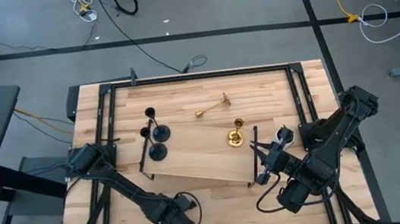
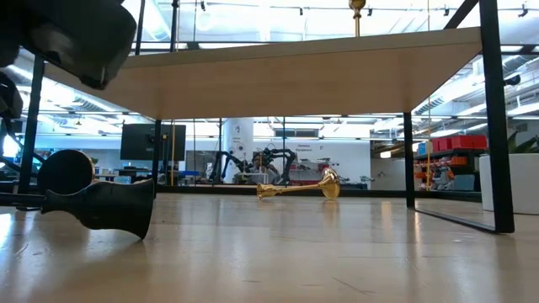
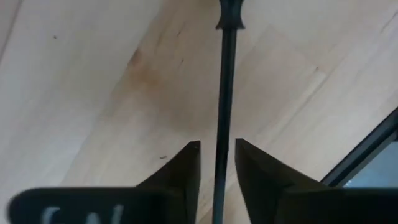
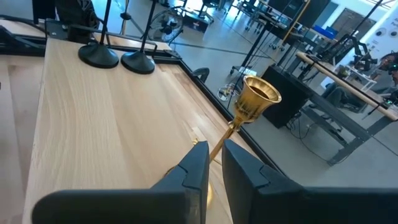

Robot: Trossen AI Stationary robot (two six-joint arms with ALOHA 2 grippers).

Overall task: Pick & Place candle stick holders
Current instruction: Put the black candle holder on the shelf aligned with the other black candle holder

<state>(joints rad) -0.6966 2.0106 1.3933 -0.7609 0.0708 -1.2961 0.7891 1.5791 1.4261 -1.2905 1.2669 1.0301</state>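
Observation:
My right gripper point(image 4: 215, 154) is over the raised board's right part and is part open, just short of a gold candlestick point(image 1: 236, 134), whose cup point(image 4: 255, 99) shows beyond the fingers. My left gripper point(image 3: 217, 149) is open near the table's front edge. Its fingers stand on either side of the thin stem point(image 3: 227, 93) of a black candlestick point(image 2: 101, 204), which lies on its side on the tabletop. Two black candlesticks point(image 1: 158, 134) stand on their disc bases on the board's left part. Another gold candlestick point(image 1: 213, 108) lies on its side on the table beyond the board and also shows in the low view point(image 2: 299, 188). My right gripper holds nothing; the gold candlestick's thin stem point(image 4: 219, 144) is beyond its two fingers, below the cup. The fingers come slanting from the table's near right side and stop short of the stem. The candlestick's base rests on the board.
The wooden board point(image 1: 205, 157) stands raised on thin black bar legs point(image 2: 497, 126) above the tabletop. A small white pot point(image 1: 283, 134) stands just right of the board, close to my right arm. A black frame point(image 1: 196, 76) runs round the table's work area.

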